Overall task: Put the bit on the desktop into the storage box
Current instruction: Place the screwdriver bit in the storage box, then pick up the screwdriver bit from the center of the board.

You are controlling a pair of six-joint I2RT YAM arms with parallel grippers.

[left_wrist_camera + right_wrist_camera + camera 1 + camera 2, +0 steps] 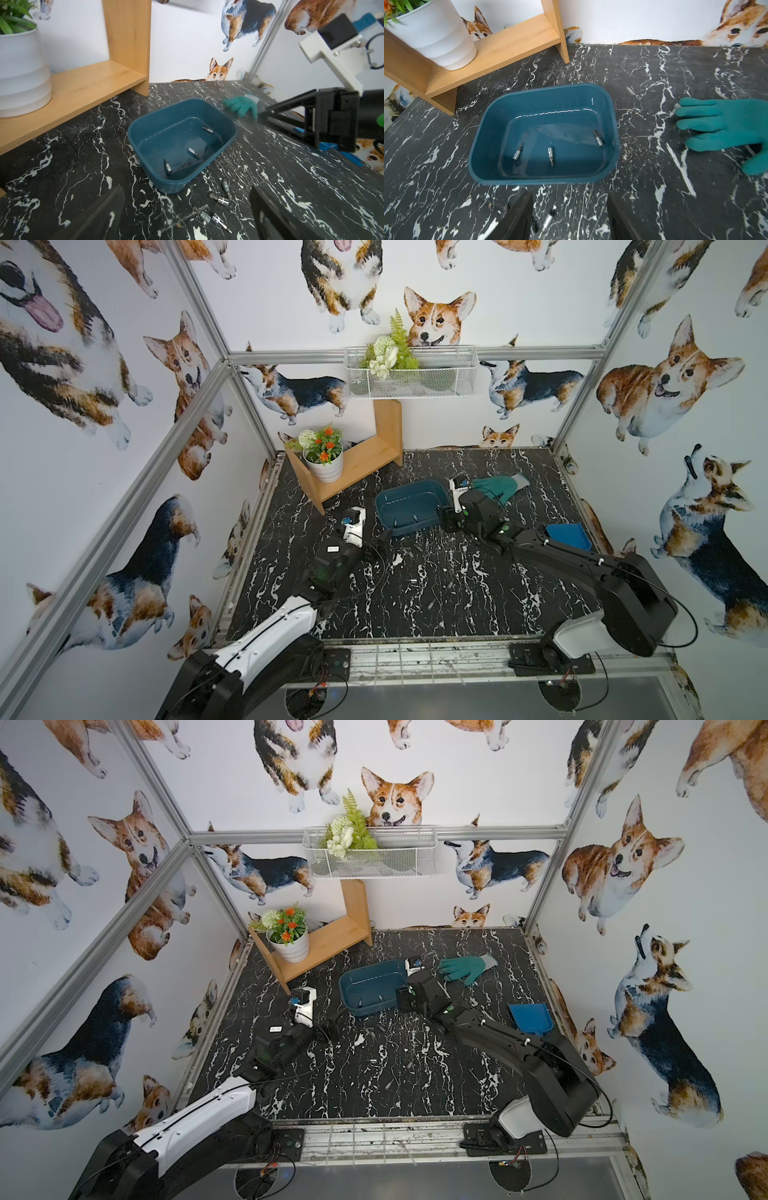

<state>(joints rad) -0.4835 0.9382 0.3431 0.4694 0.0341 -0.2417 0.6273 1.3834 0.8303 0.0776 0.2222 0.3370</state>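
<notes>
three bits [550, 154] lie inside the storage box [550, 99] on the desktop [654, 62].

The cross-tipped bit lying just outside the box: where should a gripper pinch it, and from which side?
Probably the chrome collar of the bit, from straight above, jaws across its length. It lies flat on the table, so above is the open way in; the collar is widest, while the tip tapers and could slip.

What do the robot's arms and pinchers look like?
The left arm has a long white link, black joints, a thin black cable and a small white label. The right arm is mostly black, white near its base, with green dots by its wrist. The left gripper and right gripper have flat black fingers.
</notes>
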